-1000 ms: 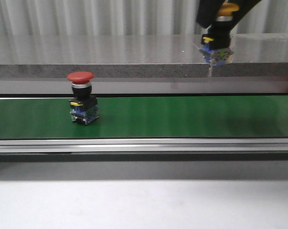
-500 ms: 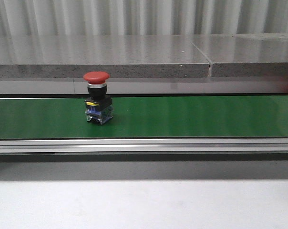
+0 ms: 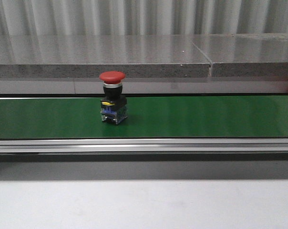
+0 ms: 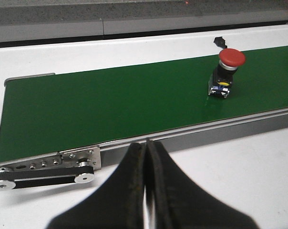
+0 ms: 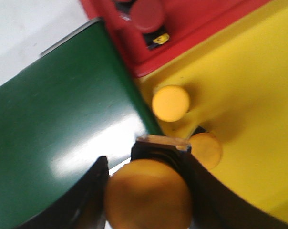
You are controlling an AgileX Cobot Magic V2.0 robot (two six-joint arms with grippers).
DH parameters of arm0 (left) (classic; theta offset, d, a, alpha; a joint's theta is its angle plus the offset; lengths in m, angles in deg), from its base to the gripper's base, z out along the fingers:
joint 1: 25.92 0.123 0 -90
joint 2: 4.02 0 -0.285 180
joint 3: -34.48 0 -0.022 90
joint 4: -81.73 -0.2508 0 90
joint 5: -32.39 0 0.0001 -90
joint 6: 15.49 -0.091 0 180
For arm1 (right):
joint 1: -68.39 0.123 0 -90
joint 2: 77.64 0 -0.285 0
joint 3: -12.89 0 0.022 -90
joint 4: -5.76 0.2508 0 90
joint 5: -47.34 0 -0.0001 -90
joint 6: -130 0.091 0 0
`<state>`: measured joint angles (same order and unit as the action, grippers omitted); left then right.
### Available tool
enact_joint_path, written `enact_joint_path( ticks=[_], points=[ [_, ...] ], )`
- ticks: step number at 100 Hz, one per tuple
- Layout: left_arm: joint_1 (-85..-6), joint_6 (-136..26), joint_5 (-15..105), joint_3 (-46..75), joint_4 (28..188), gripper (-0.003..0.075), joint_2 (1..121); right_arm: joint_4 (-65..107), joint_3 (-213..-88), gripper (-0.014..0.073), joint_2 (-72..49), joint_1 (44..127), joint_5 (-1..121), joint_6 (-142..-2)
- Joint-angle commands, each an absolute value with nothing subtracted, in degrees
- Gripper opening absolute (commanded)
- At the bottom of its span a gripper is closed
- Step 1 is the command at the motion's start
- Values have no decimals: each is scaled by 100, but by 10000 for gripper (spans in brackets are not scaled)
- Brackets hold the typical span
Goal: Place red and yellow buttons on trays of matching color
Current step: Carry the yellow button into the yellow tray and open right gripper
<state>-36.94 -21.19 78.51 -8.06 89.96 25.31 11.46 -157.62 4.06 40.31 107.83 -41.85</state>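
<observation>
Button (image 3: 112, 103) upright on belt (image 3: 206, 117), left of centre

You see the left gripper (image 4: 146, 157) pressed closed, off the near edge of the green belt (image 4: 110, 105). A red button (image 4: 225, 73) stands upright on the belt, well apart.

Low frontal view; two wrist close-ups

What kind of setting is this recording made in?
Probably a lab mock-up of an industrial sorting line: a green conveyor belt carries a red push button, a grey stone-like ledge runs behind, and a yellow tray and red tray sit at the belt's end.
</observation>
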Motion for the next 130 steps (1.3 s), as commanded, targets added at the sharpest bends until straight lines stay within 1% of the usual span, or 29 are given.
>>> enact_joint_path(
  ticks=[1, 11, 32, 63, 79, 108, 112, 117, 130],
  points=[
    [-3746, -2103, 7460, -645, 9073, -21, 2568, 1122, -15769, 183, 277, 3580, 10309, -3983],
    [-3746, -2103, 7460, -645, 9073, -21, 2568, 1122, -15633, 183, 425, 3234, 10023, -3780],
    [-3746, -2103, 7460, -645, 9073, -21, 2568, 1122, -15439, 183, 820, 2886, 9504, -3547],
    [-3746, -2103, 7460, -645, 9073, -21, 2568, 1177, -15424, 183, 1490, 2867, 8798, -3359],
    [-3746, -2103, 7460, -645, 9073, -21, 2568, 1546, -15424, 183, 1879, 2867, 8429, -3359],
    [-3746, -2103, 7460, -645, 9073, -21, 2568, 1880, -15424, 185, 2563, 2878, 8190, -3359],
    [-3746, -2103, 7460, -645, 9073, -21, 2568, 1910, -15424, 195, 2632, 2878, 8191, -3359],
    [-3746, -2103, 7460, -645, 9073, -21, 2568, 1923, -15424, 227, 2664, 2894, 8203, -3364],
    [-3746, -2103, 7460, -645, 9073, -21, 2568, 1995, -15424, 395, 2660, 2925, 8119, -3364]
  ],
)
